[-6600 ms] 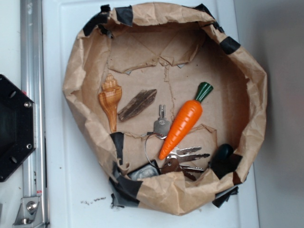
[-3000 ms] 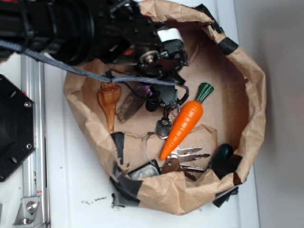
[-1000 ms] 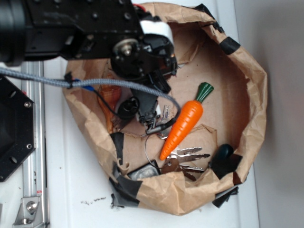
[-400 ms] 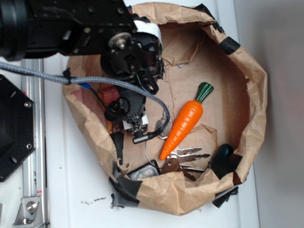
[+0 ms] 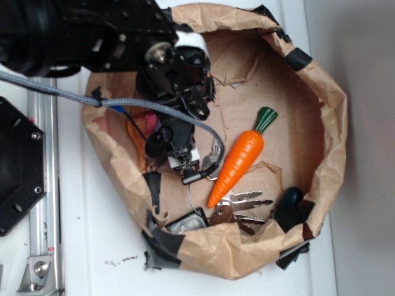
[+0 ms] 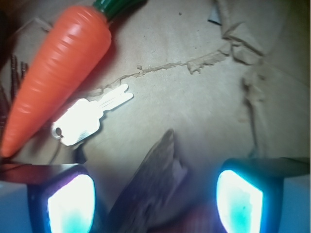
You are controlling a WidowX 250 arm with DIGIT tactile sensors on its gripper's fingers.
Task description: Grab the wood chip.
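Note:
The wood chip (image 6: pixel 155 187), a dark streaky sliver, lies on the brown paper floor directly between my two fingers, touching neither. My gripper (image 6: pixel 155 206) is open, with glowing pads at left (image 6: pixel 70 206) and right (image 6: pixel 238 201). In the exterior view the gripper (image 5: pixel 179 148) hangs low inside the paper bag (image 5: pixel 333 123), left of the orange carrot (image 5: pixel 242 157), and the arm hides the chip there.
The carrot (image 6: pixel 53 73) and a silver key (image 6: pixel 85 119) lie just ahead on the left. A carved wooden seashell (image 5: pixel 137 139) shows partly beside the gripper. A key bunch (image 5: pixel 241 206) and a dark green object (image 5: pixel 290 197) lie by the bag's front wall.
The arm came in over the bag and dropped onto the chip's spot. In the last half second the gripper shifted slightly to the right and stayed low.

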